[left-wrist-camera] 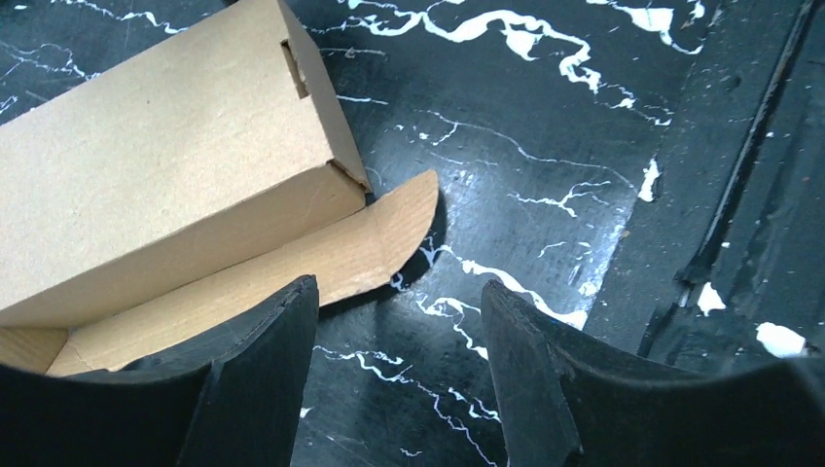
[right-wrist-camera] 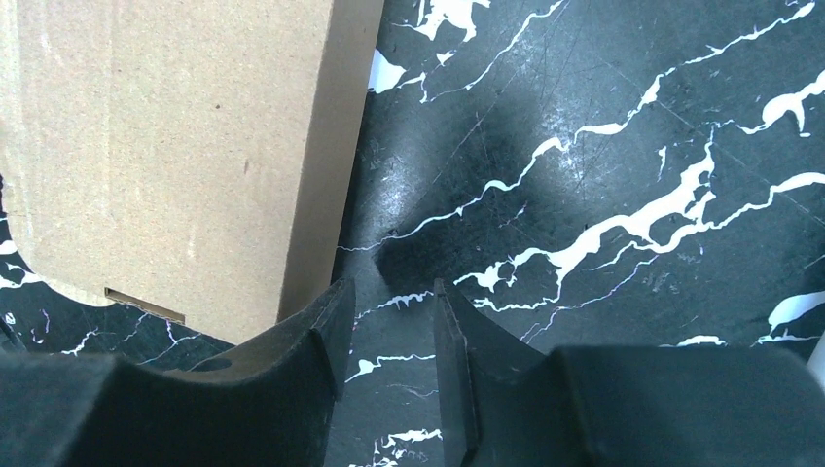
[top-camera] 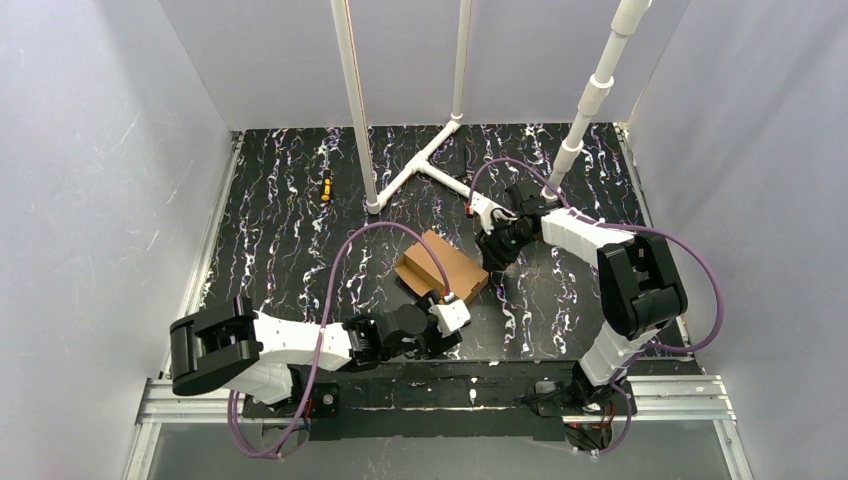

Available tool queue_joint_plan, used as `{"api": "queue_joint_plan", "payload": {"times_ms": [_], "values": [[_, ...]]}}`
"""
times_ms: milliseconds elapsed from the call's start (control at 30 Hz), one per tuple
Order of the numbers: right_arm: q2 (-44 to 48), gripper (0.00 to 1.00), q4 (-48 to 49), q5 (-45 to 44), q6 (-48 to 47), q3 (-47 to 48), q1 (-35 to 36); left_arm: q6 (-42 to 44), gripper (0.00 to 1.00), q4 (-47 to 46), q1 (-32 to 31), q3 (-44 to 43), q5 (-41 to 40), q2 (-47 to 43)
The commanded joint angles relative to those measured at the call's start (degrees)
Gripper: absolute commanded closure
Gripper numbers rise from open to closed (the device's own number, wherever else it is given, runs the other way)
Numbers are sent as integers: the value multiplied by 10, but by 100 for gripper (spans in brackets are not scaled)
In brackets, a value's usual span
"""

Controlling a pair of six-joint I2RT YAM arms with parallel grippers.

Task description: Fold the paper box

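Roughly at the middle of the black marbled table sits the paper box, a small brown cardboard box turned at an angle to the table edges. The left gripper hangs at the box's 6 o'clock, close to its near corner. In the left wrist view this gripper has its fingers spread wide with only bare table between them. There the box fills the 10 o'clock part of the view, and one rounded flap sticks out unfolded, raised off the table, running down behind the left finger.

The right gripper stands at the box's 2 o'clock, just beside its right corner. Its wrist view shows the gripper with a narrow gap between the fingers and nothing held. The box lies at 10 o'clock there, a slot cut near its lower edge.

A small yellow-and-black object lies well apart at the box's 10 o'clock.
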State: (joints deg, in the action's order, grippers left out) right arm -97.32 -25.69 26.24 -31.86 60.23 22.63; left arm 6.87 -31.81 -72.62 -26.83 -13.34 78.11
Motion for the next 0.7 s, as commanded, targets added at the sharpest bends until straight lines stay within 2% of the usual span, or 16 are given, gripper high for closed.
{"api": "queue_joint_plan", "payload": {"times_ms": [0, 133, 200, 300, 400, 533, 667], "values": [[-3, 57, -11, 21, 4, 23, 9, 4, 40, -35, -2, 20, -37, -8], [-4, 57, -14, 31, 3, 24, 14, -33, 39, -71, -2, 58, -78, -53], [-3, 57, -16, 34, 2, 24, 16, -84, 41, -82, -1, 76, -114, -87], [-5, 57, -17, 34, 1, 26, 19, -208, 45, -69, 10, 99, -143, -155], [-7, 56, -16, 31, 2, 25, 22, -347, 49, -59, 46, 118, -123, -207], [-9, 56, -15, 28, 2, 26, 24, -521, 69, -53, 115, 121, -76, -209], [-10, 56, -14, 24, 3, 26, 25, -606, 93, -39, 135, 89, -59, -168]]}}
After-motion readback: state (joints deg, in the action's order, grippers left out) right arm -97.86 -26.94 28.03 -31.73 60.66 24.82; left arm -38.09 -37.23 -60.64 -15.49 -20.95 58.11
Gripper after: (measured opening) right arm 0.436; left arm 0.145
